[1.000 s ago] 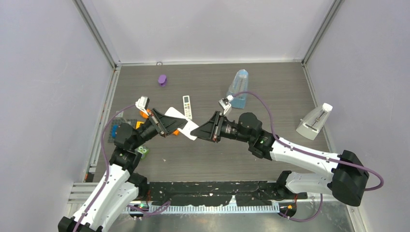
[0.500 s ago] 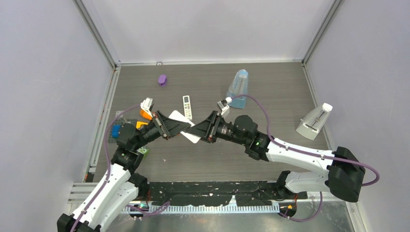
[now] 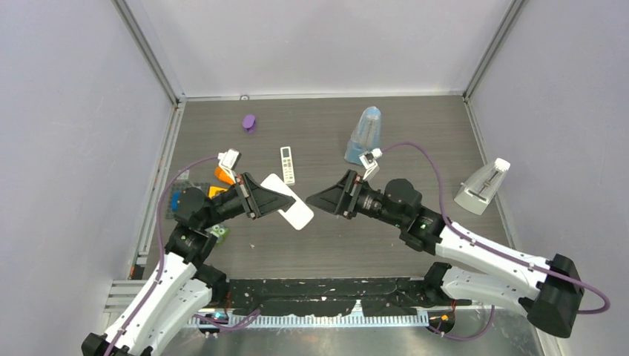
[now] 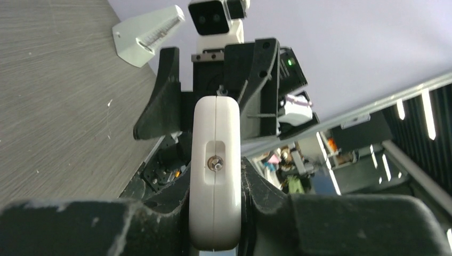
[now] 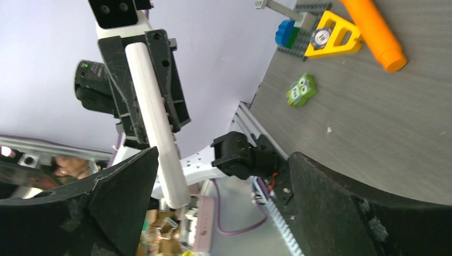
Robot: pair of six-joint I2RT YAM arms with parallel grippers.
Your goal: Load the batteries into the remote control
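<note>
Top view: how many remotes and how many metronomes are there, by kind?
Remotes: 2 (small remote lying flat, large remote in the left claw)
Metronomes: 2 (blue metronome, white metronome)
Total: 4

Bright, even overhead light; soft shadows; blurred near foreground in wrist views.
</note>
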